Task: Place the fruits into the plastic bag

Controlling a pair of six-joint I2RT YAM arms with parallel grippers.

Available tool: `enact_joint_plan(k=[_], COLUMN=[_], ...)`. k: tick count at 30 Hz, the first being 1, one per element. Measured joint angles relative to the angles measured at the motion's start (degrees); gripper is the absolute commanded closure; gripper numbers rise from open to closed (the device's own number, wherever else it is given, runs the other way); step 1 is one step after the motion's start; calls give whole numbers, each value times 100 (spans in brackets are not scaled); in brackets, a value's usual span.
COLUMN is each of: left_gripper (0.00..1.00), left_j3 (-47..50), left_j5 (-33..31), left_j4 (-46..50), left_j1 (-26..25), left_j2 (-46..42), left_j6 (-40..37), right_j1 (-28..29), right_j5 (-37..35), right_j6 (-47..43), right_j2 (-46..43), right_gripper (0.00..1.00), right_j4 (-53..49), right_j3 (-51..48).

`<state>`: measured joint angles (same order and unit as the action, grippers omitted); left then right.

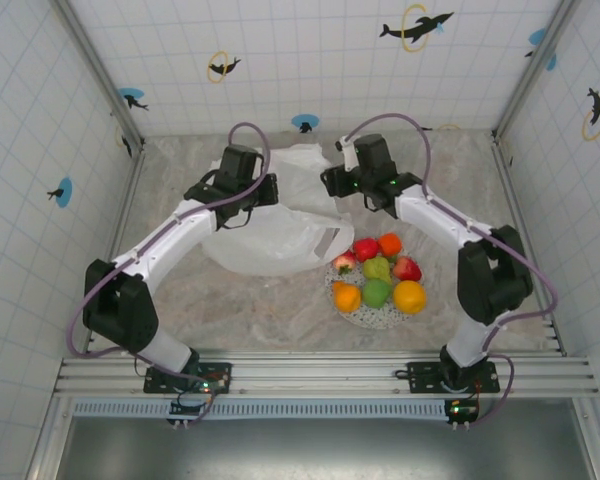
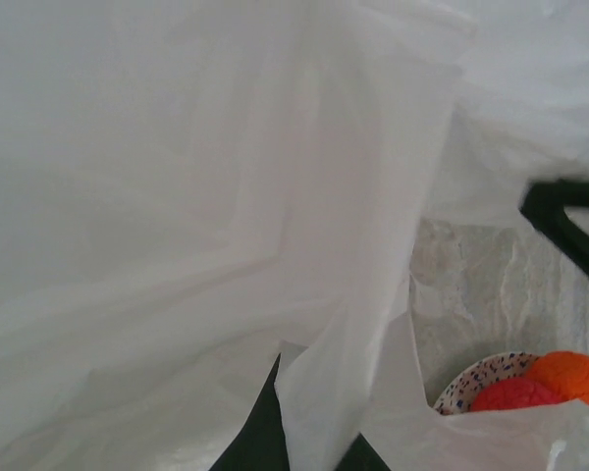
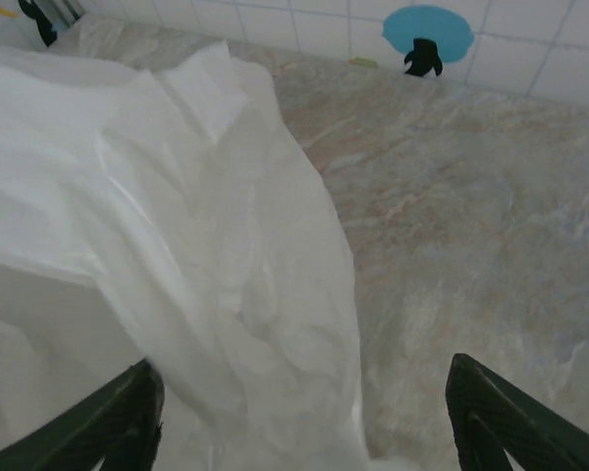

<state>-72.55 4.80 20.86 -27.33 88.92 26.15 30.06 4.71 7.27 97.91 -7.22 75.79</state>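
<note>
**Left gripper** (image 1: pixel 268 192): the jaws are fully closed and pinch a fold of the large, thin, crinkled, translucent white plastic bag (image 1: pixel 270 230). In the left wrist view the film rises from between the dark fingers (image 2: pixel 253 442) and spreads across most of the frame.

**Right gripper** (image 1: pixel 330 182): the jaws stand wide and hold nothing. In the right wrist view the two dark green fingers (image 3: pixel 128 417) sit well apart at the lower corners. The bag's edge drapes over the left finger and into the gap, while the right finger is over bare table.

**Plastic bag**: it lies on the marbled grey-beige table (image 1: pixel 180 290), toward the middle and rear. Its upper part is bunched between the two grippers.

**Fruits**: these are small glossy toy fruits (image 1: pixel 377 275), piled on a round speckled white plate (image 1: pixel 365 318) just beside the bag's right near edge.
- Rear of the plate: a red strawberry (image 1: pixel 345 262), a red apple (image 1: pixel 366 248) and an orange citrus (image 1: pixel 390 243).
- Centre: a green pear (image 1: pixel 377 268), with a second red piece (image 1: pixel 407 268) at the right.
- Front row: an orange piece (image 1: pixel 347 297), a green apple (image 1: pixel 377 292) and a yellow-orange citrus (image 1: pixel 409 297).

The left wrist view shows the plate rim with a red and an orange fruit past the bag's edge.
</note>
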Motion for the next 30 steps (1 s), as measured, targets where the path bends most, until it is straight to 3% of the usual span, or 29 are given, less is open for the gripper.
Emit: enact_joint_plan(k=[5, 13, 19, 25, 27, 30], left_gripper=[100, 100, 100, 100, 100, 100], left_j3=[297, 793, 798, 678, 562, 413], left_j5=[254, 678, 1259, 1602, 1683, 1707], left_j4=[-203, -476, -474, -155, 20, 278], left_j1=[81, 72, 101, 223, 227, 225], left_j2=[-11, -129, -201, -442, -494, -525], left_j6=[162, 240, 4, -555, -822, -1176], right_j1=[120, 413, 337, 339, 413, 566], right_j5=[306, 306, -68, -107, -131, -195], right_j6=[81, 284, 114, -387, -557, -839], right_j2=[-1117, -2546, -2288, -1305, -957, -542], right_gripper=[4, 3, 0, 0, 8, 37], right_j4=[-26, 149, 597, 1427, 1620, 1849], right_j3=[-745, -2245, -2885, -2839, -2715, -2420])
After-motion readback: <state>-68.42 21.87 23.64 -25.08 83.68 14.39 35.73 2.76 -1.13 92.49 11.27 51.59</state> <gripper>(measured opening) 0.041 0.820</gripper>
